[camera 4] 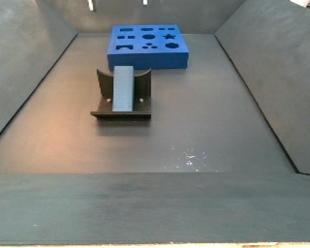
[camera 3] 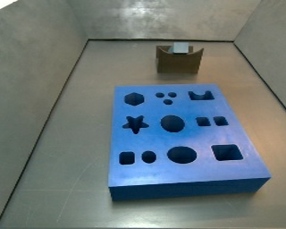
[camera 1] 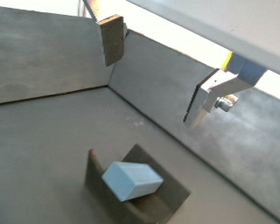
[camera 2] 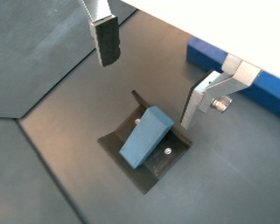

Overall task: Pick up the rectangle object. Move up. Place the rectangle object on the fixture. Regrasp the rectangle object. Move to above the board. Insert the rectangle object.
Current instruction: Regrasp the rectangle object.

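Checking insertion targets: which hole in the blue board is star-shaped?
The star hole in the board: its outline is pointed, unlike the round and square holes around it. The gripper hangs open above the rectangle object on the fixture.

Gripper [camera 2: 154, 74] hangs high over the floor, fingers [camera 2: 105, 39] wide apart, nothing between them. Straight below sits the fixture [camera 2: 145, 166] with the block [camera 2: 146, 137] leaning tilted in its notch, top end free and clear air above it. In a side view the fixture's upright walls [camera 4: 119, 92] flank the block on both sides. The board [camera 2: 238, 77] lies off beyond one finger, apart from the fixture, with bare floor between them [camera 4: 151, 70]. Sloped bin walls [camera 4: 28, 77] close in either flank.
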{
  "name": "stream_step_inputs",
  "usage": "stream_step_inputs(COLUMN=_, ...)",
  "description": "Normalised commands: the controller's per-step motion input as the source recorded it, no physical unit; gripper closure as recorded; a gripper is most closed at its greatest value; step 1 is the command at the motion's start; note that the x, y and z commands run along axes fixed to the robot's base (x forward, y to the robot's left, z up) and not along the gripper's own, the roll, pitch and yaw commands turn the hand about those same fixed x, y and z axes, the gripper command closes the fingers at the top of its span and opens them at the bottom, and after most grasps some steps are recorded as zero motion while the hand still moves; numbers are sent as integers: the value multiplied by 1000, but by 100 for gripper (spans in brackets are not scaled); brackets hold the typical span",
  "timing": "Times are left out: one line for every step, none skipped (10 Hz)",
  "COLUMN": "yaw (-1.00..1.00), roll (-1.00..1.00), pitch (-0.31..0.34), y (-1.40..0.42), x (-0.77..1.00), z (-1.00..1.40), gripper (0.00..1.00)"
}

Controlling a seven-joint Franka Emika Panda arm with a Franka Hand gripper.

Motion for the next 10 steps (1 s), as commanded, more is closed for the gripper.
stream_step_inputs(yaw=18, roll=1000, pitch=-5, y=-27, x=24, z=-4, gripper=0)
stream_step_inputs(yaw=21, roll=1000, pitch=7, y=-28, x=30, z=-8, gripper=0)
stream_step_inputs(yaw=24, roll=1000, pitch=15, y=-27, x=35, z=-4, gripper=0)
stream_step_inputs(yaw=27, roll=1000, pitch=31, y=-31, x=39, z=-4, gripper=0)
stream_step_inputs(yaw=31, roll=1000, pitch=39, y=-31, x=45, z=-9, gripper=0)
stream_step_inputs(yaw=38, roll=1000, pitch=59, y=-33, x=54, z=-15, gripper=0)
stream_step_inputs(yaw=45, roll=1000, pitch=79, y=-36, x=58, z=-11, gripper=0)
stream_step_inputs(yaw=60, roll=1000, pitch=111, y=-38, x=70, z=-17, gripper=0)
stream_step_inputs(yaw=76, roll=1000, pitch=143, y=-36, x=76, z=-16, gripper=0)
stream_step_inputs(yaw=98, roll=1000, pitch=177, y=-42, x=80, z=-14, gripper=0)
